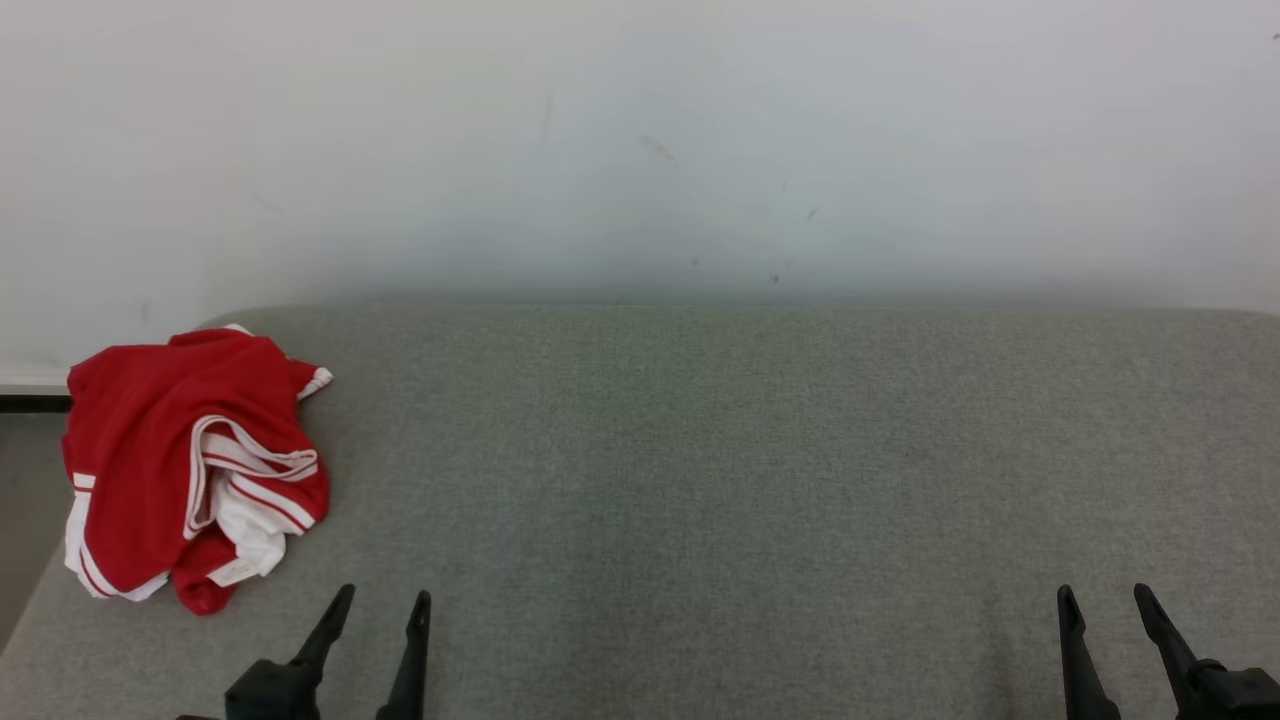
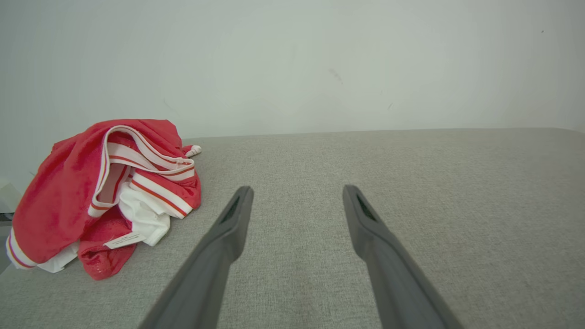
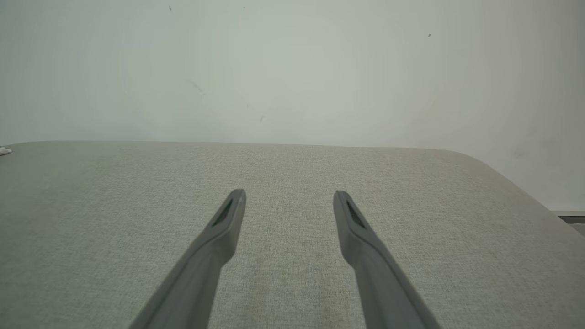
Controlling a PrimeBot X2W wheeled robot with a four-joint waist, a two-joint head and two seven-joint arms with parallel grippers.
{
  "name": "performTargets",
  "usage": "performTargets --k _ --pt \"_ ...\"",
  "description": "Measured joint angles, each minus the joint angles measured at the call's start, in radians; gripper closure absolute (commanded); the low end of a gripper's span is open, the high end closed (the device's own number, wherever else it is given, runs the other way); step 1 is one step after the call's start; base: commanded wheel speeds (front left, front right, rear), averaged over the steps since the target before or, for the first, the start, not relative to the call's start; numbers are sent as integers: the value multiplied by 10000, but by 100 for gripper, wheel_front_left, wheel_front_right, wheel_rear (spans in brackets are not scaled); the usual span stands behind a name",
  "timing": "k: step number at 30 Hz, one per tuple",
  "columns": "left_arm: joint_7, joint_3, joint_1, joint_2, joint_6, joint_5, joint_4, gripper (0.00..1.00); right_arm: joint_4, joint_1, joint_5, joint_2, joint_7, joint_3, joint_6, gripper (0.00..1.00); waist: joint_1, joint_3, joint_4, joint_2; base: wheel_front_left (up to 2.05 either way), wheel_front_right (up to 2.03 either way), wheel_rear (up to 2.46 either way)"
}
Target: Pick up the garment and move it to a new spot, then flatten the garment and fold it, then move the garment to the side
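**Garment Not Yet Picked Up; Every Step Judged Outstanding**

At the left of the head view, the red garment (image 1: 190, 460) with white striped trim was seen lying crumpled in a heap on the grey fabric-covered table (image 1: 700, 480), close to its left edge and rounded far corner. A white care label (image 2: 124, 240) was shown at the heap's near side in the left wrist view. Nothing of the task was judged to have been done. The garment had not been lifted, flattened, folded or set aside, so every step was taken as left to do.

Just right of the heap, at the lower left of the head view, the left gripper (image 1: 386, 593) was seen with its jaws apart and empty, near the garment but not touching it. Across the middle, grey cloth was shown, backed by a pale wall (image 1: 640, 150) with a few faint marks. At the lower right, the right gripper (image 1: 1101, 590) was likewise seen with jaws apart and empty, well apart from the garment.

Nothing was seen standing between the left gripper and the heap. The bunched folds and the nearby table edge were judged the only hindrances.
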Motion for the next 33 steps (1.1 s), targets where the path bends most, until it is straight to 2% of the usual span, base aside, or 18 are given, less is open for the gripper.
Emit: performTargets --k 13,33 --pt "-245 40 14 -92 -176 769 150 0 284 -8 -577 -2 -236 48 0 0 0 19 19 0 0 0 0" --pt "-247 332 -9 -349 -470 757 293 0 456 -9 -426 -163 -236 161 0 0 0 55 52 1 0 0 0"
